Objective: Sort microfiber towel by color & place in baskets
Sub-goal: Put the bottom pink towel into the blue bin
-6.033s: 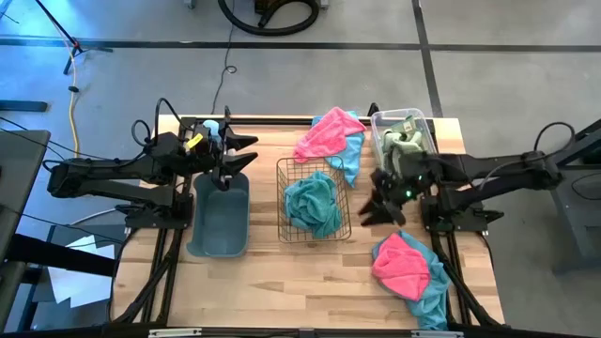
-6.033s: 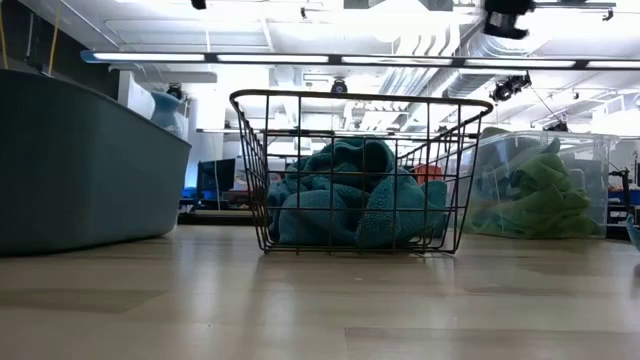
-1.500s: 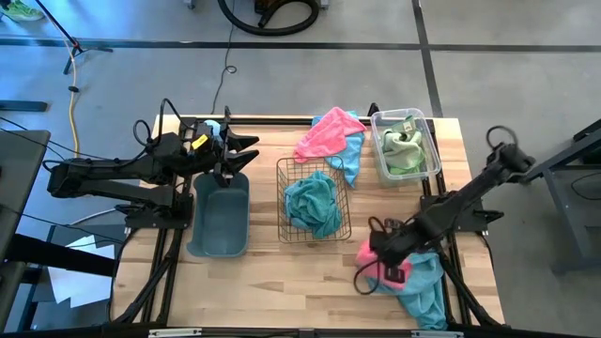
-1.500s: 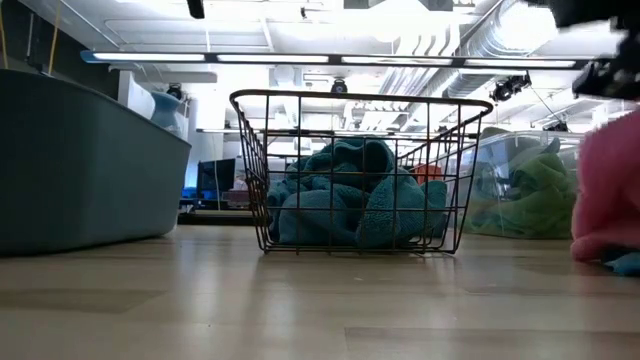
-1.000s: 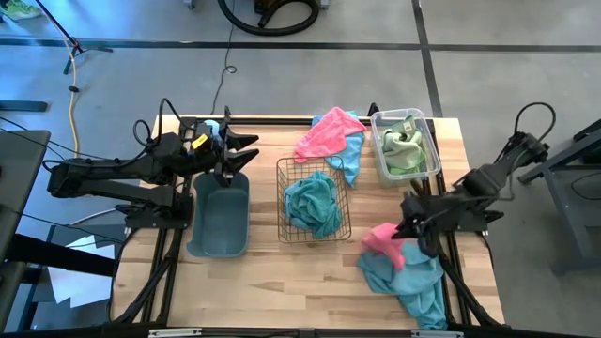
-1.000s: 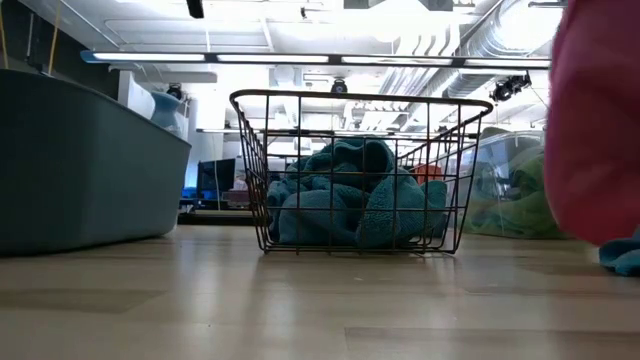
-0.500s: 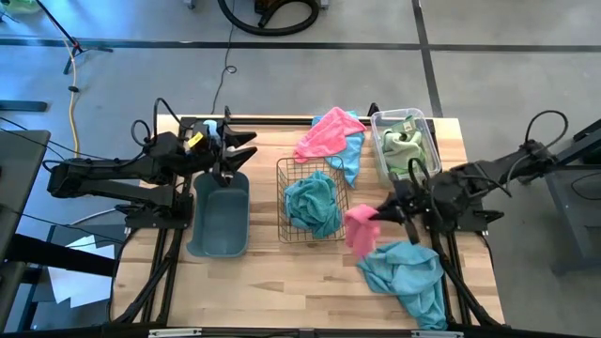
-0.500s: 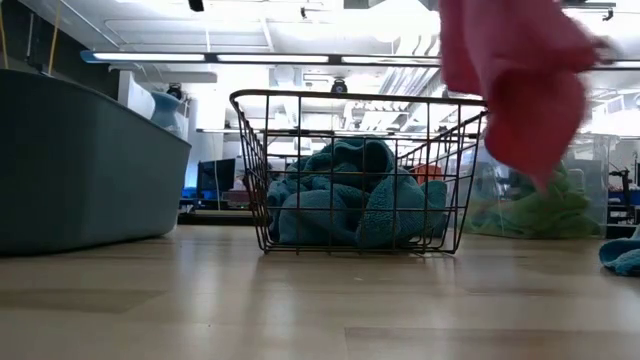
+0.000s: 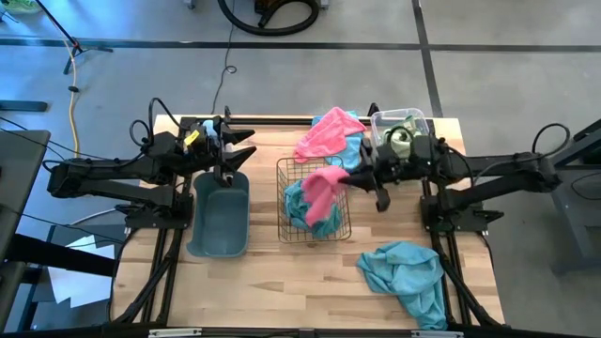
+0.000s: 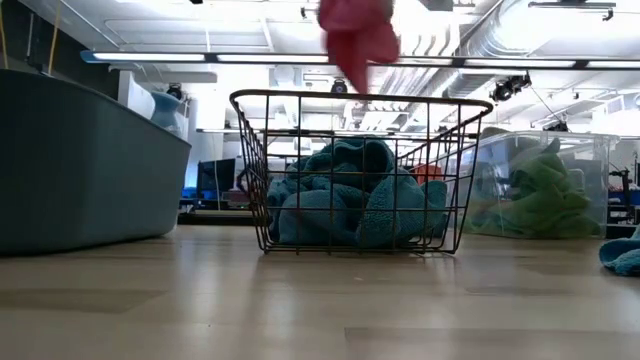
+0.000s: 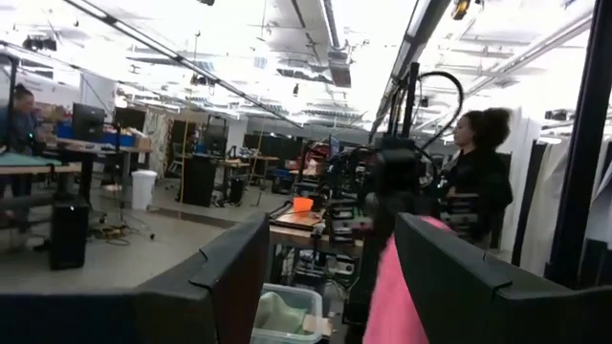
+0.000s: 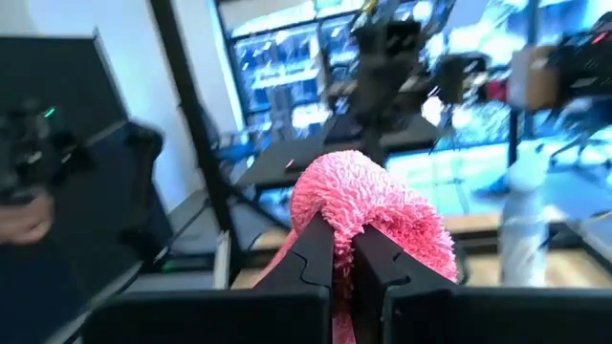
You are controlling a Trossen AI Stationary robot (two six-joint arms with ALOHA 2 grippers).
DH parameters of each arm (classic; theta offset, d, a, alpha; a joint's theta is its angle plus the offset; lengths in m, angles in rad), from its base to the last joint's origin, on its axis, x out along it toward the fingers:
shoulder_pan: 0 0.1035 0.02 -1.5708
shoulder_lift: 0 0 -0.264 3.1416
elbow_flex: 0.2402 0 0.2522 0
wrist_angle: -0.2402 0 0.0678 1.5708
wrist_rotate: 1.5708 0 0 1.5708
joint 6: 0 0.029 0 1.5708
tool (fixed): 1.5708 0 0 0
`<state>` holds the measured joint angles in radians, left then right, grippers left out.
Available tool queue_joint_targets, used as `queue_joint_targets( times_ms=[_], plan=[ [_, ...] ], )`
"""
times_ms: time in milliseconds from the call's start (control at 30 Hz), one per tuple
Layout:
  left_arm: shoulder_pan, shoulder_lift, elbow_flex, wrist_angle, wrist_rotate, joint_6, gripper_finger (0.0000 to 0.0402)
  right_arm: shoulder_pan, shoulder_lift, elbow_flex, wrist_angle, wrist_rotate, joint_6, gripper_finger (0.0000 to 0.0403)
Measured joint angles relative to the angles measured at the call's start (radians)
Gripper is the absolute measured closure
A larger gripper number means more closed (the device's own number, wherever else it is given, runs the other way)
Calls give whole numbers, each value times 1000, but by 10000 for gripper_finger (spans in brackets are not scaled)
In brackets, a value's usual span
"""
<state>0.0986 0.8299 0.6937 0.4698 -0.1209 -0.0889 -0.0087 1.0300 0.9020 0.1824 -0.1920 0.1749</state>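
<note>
Here, a pink towel [image 9: 324, 188] is being carried high above the wire basket [image 9: 285, 202] of teal cloths, clamped in the right gripper [image 9: 352, 178], presumably toward the grey tub [image 9: 218, 221], above which the left gripper [image 9: 239, 150] is being held, fingers apart.

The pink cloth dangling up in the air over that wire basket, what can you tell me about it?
The pink towel is a fuzzy, looped-pile cloth, bright pink all over. It hangs bunched and limp in mid-air, pinched at one gathered fold by the right gripper, whose dark fingers are closed on it. It hangs above the wire basket, clear of the teal towels inside. Nothing else touches it.
</note>
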Motion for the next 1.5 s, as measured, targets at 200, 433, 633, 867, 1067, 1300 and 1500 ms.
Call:
queue_joint_targets(
  times_ms=[200, 433, 633, 867, 1067, 1300, 1500],
  plan=[
    [0, 0, 5, -5, 9, 60, 186, -91, 49, 0, 134, 6, 0, 403],
    [0, 2, 126, -286, 42, 84, 186, -145, 72, 21, 152, 35, 1, 403],
    [0, 10, 210, -507, 27, 158, 186, -162, 115, 140, -31, 86, -49, 403],
    [0, 10, 211, -498, 6, 180, 186, -162, 151, 164, -46, 68, -79, 403],
    [0, 19, 211, -486, -58, 152, 186, -162, 154, 164, -36, 49, -79, 403],
    [-1, 84, 230, -490, -87, 43, 180, -162, 155, 164, -21, 22, -65, 403],
    [1, 172, 317, -500, -11, -39, 159, -161, 169, 165, 53, 19, -66, 403]
  ],
)
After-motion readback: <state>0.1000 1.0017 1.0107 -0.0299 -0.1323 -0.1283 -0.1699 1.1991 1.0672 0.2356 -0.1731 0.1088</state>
